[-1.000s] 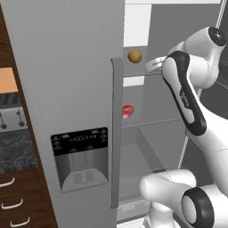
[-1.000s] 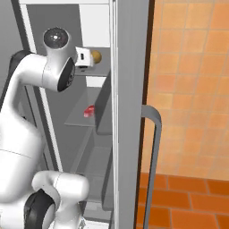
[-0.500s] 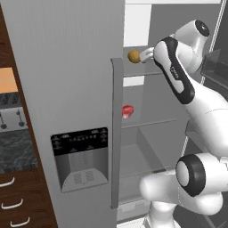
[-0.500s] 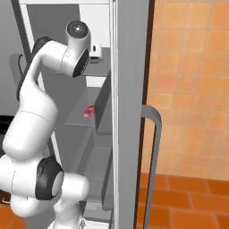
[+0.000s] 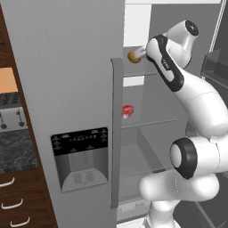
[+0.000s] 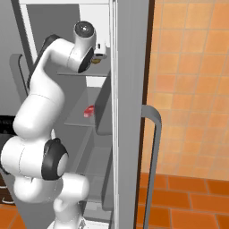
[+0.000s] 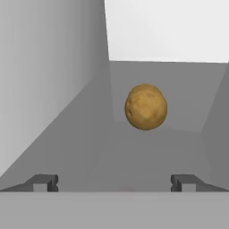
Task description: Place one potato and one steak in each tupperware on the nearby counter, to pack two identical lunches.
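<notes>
A round brown potato [image 7: 146,107] lies on the upper shelf inside the open fridge, also seen as the potato [image 5: 132,56] and potato [image 6: 95,59] from the base. My gripper [image 7: 114,182] is open, level with it and a short way off, the potato lying ahead of the gap between the fingers. The hand [image 5: 141,52] sits right beside the potato. A red steak [image 5: 128,111], [image 6: 89,111] rests one shelf below. The counter [image 5: 11,149] shows at the far left. The tupperware is out of view.
The grey fridge door with its vertical handle [image 5: 116,133] and dispenser panel [image 5: 80,156] stands left of the opening. A second door with a handle [image 6: 153,152] stands on the right, before an orange tiled wall [image 6: 192,89]. Wood drawers [image 5: 13,207] sit below the counter.
The arm has swung upward and its hand has pushed in along the upper shelf, closer to the potato. The jaws have stayed open. Potato and steak have not moved.
</notes>
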